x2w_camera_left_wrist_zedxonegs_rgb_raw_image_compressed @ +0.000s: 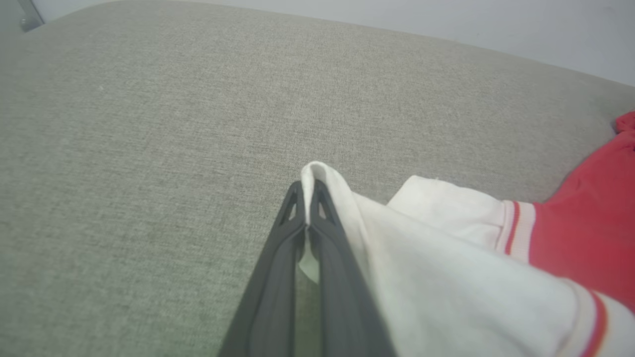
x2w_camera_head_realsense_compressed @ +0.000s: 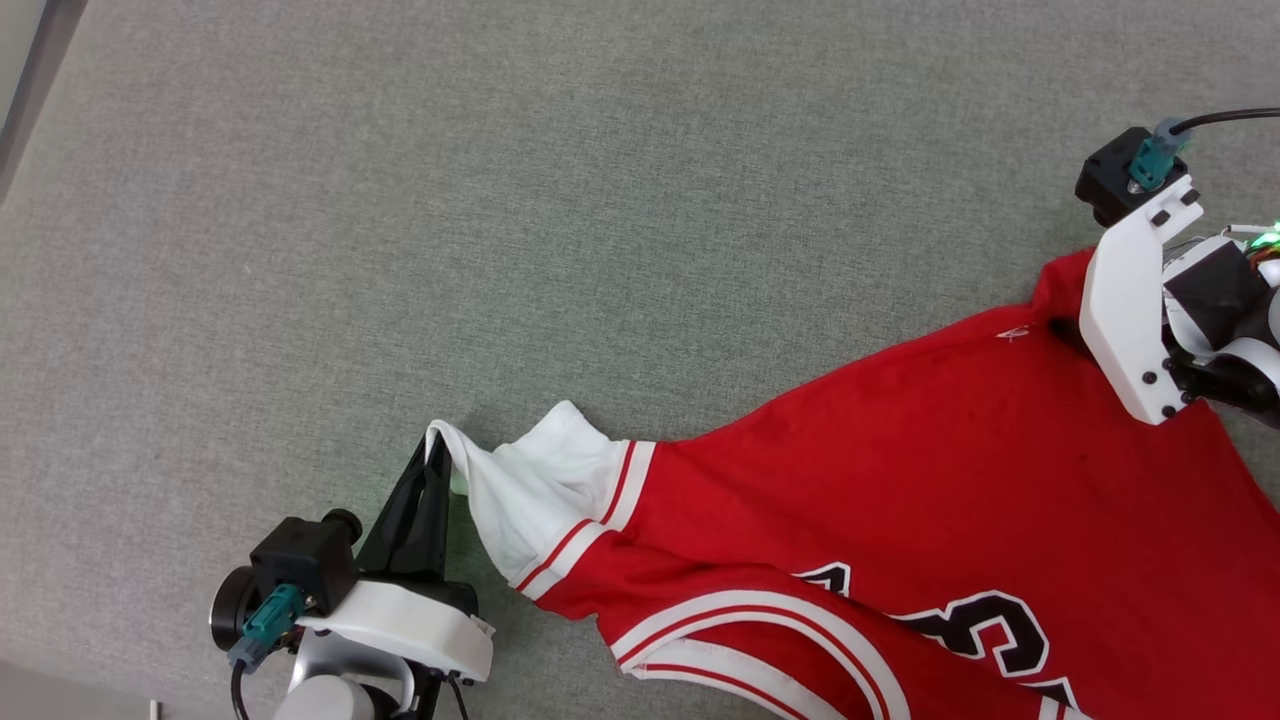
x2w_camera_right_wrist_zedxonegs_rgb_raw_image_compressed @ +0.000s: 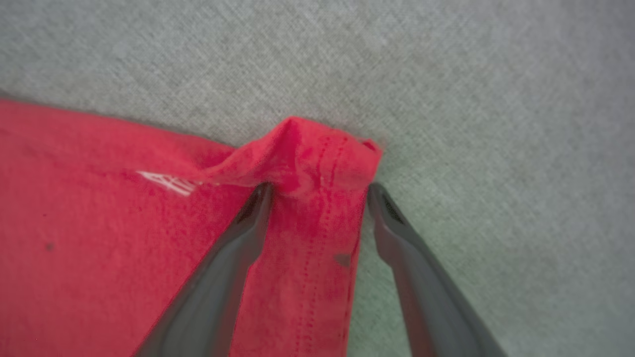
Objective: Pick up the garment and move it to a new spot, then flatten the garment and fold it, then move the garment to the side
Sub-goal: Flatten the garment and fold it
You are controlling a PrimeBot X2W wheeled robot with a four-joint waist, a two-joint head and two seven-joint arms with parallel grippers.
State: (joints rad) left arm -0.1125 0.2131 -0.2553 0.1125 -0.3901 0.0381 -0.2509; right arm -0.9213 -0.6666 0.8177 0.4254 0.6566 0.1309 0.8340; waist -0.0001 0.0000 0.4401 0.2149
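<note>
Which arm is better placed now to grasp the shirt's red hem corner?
Right. The right gripper has its jaws open astride the garment's hem corner; the left gripper is shut on the white sleeve.

right hand (x2w_camera_right_wrist_zedxonegs_rgb_raw_image_compressed: 320, 188): dark fingers spread wide, rising from the bottom edge
garment (x2w_camera_right_wrist_zedxonegs_rgb_raw_image_compressed: 99, 223): red, fills the left and lower centre; stitched corner humped up between the fingertips
bench (x2w_camera_right_wrist_zedxonegs_rgb_raw_image_compressed: 496, 99): grey weave, across the top and right

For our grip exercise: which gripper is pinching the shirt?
The left gripper, shut on the garment at its white sleeve; the right gripper stands open.
</note>
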